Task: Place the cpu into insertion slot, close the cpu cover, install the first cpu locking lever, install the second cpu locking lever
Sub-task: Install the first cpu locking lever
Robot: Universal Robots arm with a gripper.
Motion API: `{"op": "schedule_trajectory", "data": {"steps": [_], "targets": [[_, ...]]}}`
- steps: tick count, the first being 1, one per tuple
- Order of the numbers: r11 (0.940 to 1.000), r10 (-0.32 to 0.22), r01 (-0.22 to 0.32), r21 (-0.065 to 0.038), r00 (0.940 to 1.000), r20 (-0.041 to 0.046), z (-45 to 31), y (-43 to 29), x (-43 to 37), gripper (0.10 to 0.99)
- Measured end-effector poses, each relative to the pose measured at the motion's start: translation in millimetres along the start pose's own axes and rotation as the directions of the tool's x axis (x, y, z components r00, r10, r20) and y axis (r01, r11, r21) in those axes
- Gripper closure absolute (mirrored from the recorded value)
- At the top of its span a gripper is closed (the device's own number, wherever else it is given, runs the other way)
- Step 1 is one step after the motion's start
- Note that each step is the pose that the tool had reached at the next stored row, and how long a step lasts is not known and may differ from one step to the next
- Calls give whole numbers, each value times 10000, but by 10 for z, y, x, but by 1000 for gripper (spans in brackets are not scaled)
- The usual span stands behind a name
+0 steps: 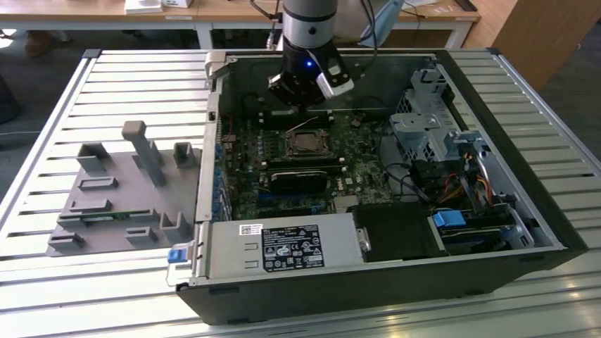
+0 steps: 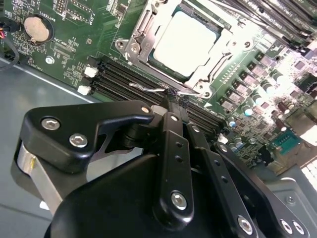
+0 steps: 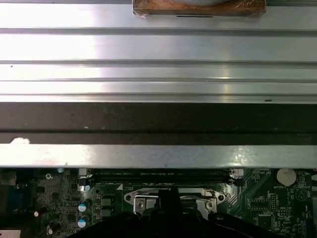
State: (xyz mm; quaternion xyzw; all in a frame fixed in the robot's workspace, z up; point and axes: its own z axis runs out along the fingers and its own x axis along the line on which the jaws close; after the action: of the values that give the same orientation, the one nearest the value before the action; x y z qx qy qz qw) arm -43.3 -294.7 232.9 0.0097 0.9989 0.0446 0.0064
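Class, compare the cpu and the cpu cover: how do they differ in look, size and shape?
The cpu is a solid, pale, smooth square; the cover is a shiny frame with an open middle. The cover is the larger and surrounds the cpu, which shows through its opening. The cover has holes and tabs; the cpu top is plain. Both look metallic, are square and lie flat on the motherboard.
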Motion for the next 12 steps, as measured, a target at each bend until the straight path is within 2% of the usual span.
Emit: {"op": "schedule_trajectory", "data": {"steps": [12], "targets": [[10000,89,-89,-1,10000,9,54,20,-34,980]]}}
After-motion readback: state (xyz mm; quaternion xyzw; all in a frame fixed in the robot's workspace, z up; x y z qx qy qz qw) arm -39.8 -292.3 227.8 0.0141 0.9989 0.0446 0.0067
